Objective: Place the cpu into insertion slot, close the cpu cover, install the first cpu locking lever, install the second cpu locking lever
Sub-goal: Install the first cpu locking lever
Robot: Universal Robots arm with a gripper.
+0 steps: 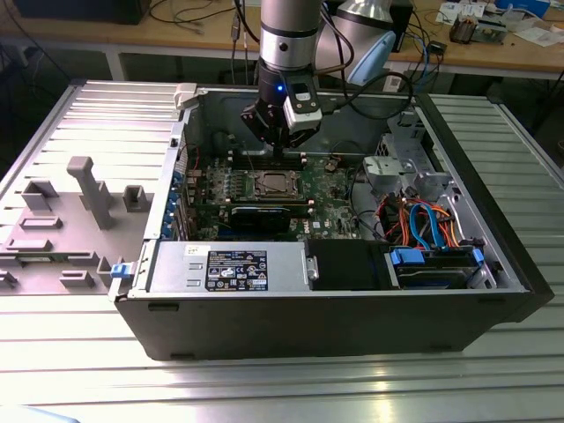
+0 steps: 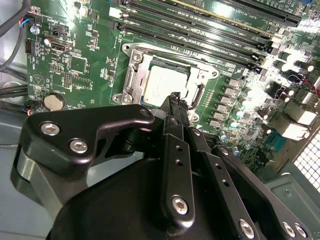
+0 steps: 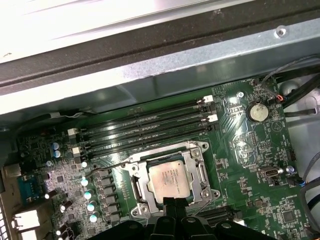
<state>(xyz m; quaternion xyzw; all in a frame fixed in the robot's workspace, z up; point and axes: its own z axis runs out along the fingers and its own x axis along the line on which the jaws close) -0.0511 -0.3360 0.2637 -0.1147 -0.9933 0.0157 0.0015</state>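
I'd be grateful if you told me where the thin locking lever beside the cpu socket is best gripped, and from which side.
Probably grip the locking lever at its free outer end, coming from above: it is a thin wire reaching out over the board, with capacitors close alongside.

The cpu [image 3: 169, 181] is showing a smooth, matt silver-grey metal top, and the cpu cover [image 3: 196, 172] framing it is gleaming as bare bright metal. The green circuit board [image 3: 240, 165] is shining glossy under the light. The case wall [image 3: 200, 65] is looking like dull grey sheet metal. The ribbed metal table [image 1: 352, 388] is reflecting light.
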